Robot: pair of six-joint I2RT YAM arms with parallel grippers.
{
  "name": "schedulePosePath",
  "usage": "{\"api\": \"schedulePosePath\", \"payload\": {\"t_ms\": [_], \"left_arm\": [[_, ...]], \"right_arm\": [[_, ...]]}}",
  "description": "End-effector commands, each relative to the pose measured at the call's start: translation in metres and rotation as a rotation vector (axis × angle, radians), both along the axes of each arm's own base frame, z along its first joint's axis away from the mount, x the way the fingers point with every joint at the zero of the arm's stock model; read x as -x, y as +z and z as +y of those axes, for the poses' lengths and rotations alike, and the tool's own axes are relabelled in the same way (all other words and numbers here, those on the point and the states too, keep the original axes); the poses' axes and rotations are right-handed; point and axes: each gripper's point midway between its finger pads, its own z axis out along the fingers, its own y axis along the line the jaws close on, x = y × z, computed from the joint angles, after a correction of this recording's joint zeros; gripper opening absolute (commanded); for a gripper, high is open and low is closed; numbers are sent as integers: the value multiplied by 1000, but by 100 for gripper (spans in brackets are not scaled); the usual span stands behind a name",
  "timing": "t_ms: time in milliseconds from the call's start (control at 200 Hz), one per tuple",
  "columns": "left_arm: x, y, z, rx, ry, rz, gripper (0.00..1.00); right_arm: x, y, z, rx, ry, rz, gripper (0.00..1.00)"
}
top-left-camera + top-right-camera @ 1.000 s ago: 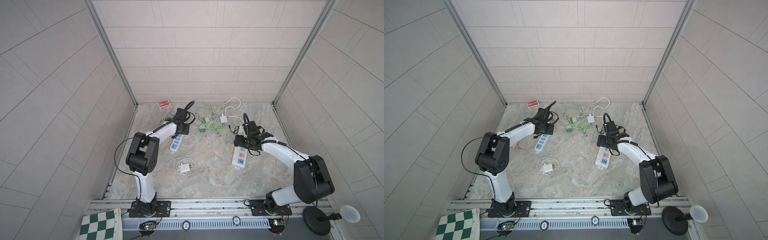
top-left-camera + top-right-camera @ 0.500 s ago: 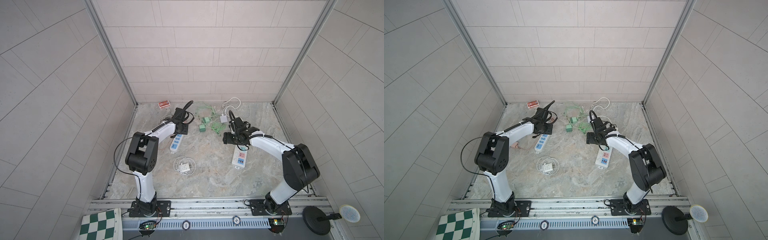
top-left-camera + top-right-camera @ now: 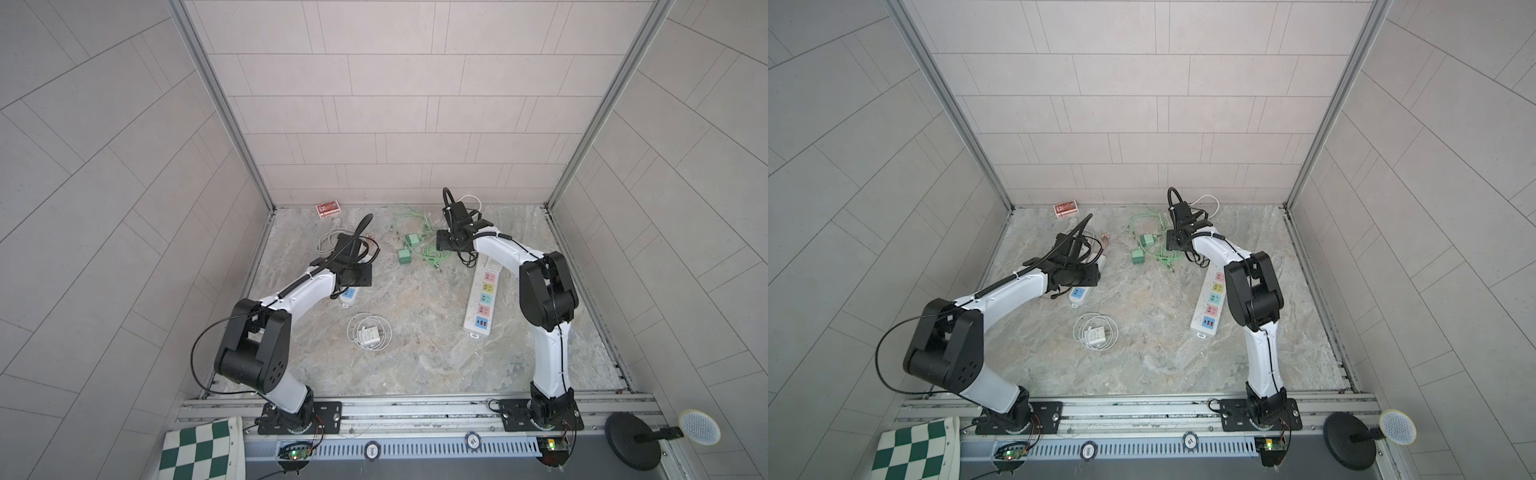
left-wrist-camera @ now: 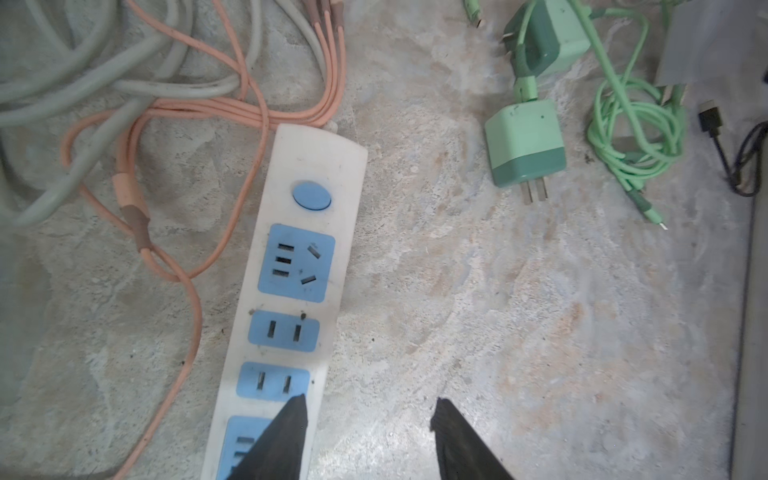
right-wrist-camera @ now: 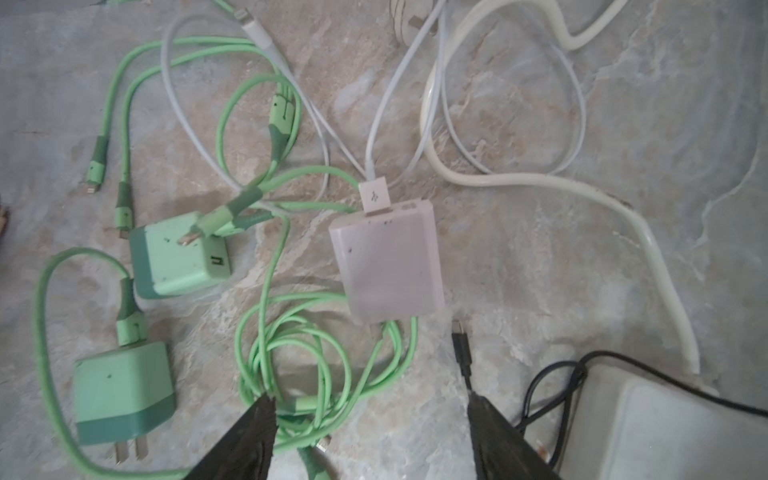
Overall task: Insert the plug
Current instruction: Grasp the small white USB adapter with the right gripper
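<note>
Marble floor [image 3: 436,353] bears two power strips [image 3: 350,293] [image 3: 484,299], two green chargers [image 5: 178,253] [image 5: 124,399], two white chargers [image 5: 390,266] [image 3: 368,333]; left gripper [image 4: 369,401] and right gripper [image 5: 370,399] gape empty.

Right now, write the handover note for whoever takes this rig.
Left gripper: open, empty, one fingertip over the blue-socket power strip.
Right gripper: open, empty, above the green cable coil, near the white charger.
Green charger and second green charger lie loose on the table, unplugged; the coloured power strip lies to their right in a top view.
Done: nothing gripped, no plug in any visible socket.
Left: grasp a plug, insert it.
</note>
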Motion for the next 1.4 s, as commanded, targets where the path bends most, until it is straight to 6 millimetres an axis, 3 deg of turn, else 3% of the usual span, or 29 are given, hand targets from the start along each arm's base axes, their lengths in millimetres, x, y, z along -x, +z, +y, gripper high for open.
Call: {"api": "schedulePosePath", "payload": {"t_ms": [0, 250, 605, 1016, 1091, 1196, 1396], "left_arm": [[5, 9, -7, 58, 4, -28, 55], [17, 4, -9, 83, -2, -20, 55], [23, -1, -11, 98, -15, -6, 54], [28, 0, -14, 102, -28, -11, 53], [28, 0, -16, 107, -37, -17, 53], [29, 2, -21, 109, -53, -29, 53], [35, 13, -33, 121, -100, -74, 53]], "right_arm": [[-5, -6, -14, 95, 0, 24, 71], [-32, -8, -8, 131, 44, -13, 70], [-52, -25, -5, 148, 42, -12, 66], [-58, -35, -6, 177, 41, 6, 54], [-57, -37, -7, 176, 41, 12, 47], [-53, -30, -9, 163, 24, 19, 34], [-33, 5, -5, 70, 29, -28, 31]]}}
